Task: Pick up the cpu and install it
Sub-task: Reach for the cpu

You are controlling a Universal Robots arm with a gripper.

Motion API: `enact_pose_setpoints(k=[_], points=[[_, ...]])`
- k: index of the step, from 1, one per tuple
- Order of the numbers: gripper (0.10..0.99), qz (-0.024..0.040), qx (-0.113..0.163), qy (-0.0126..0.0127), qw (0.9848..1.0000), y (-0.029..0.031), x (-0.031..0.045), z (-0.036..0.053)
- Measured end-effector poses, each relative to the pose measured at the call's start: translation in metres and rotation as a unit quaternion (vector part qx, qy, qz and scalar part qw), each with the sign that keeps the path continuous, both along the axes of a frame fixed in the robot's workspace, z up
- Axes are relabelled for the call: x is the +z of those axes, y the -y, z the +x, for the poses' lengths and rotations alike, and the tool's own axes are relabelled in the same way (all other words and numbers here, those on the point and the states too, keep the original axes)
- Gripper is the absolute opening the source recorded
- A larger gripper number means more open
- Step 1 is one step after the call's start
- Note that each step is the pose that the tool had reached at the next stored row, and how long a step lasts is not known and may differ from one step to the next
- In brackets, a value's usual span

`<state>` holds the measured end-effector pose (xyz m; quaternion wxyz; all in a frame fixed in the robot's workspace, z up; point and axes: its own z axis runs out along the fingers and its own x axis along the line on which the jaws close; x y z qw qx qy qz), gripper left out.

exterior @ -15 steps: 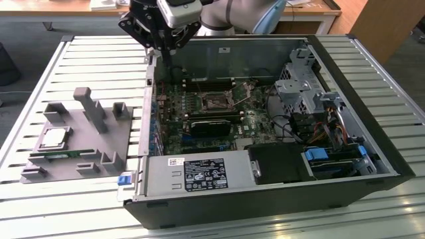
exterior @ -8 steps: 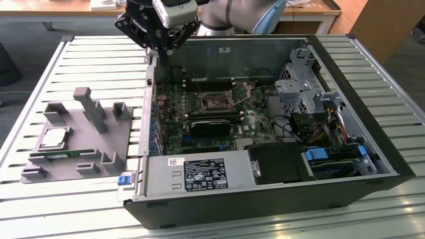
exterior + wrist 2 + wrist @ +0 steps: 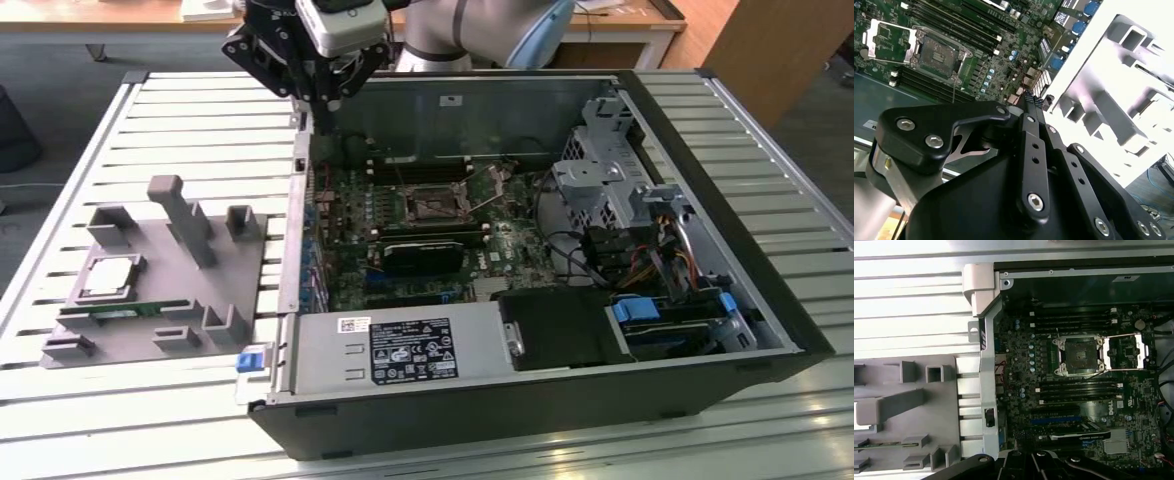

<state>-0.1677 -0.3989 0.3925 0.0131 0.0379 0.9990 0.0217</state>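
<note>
presently the arm (image 3: 467, 30) comes in from the far edge of the slatted worktop (image 3: 200, 110), upper links cut off by the frame. wrist turned so the tool (image 3: 326, 100) points straight down. it hangs over the far corner of the open computer case (image 3: 747, 250), above the wall on the exterior view's left, touching nothing.

tool state: in the second wrist view the fingers (image 3: 1030, 145) run side by side and meet at the tips, drawn together, nothing between them.

cpu (image 3: 110, 277) lies flat, silver top up, in a recess of the grey holder tray (image 3: 167, 285) on the worktop, at the exterior view's left of the case, well apart from the tool. memory stick (image 3: 127, 312) sits just beside it on the near side.

hard to make out:
- tool tips merge with the dark case edge in the exterior view.
- holder tray washed out to white in the second wrist view.
- in the first wrist view only the finger linkage shows, cut by the frame edge.

room and edges:
- socket (image 3: 1078, 356) has its metal frame swung open, black centre uncovered.
- memory slots run along both sides of the socket; a black card (image 3: 427, 250) lies near it on the near side.
- case wall stands between tray and board.
- bare slats lie between the tray and the worktop's far edge.
- cables and drive cage (image 3: 601, 180) crowd the exterior view's right.
</note>
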Motion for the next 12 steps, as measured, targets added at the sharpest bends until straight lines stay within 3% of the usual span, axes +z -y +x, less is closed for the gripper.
enact_pose_setpoints(k=[12], points=[[0.106, 0.0000, 0.000, -0.0001, 1.0000, 0.0000, -0.0005, -0.0058]])
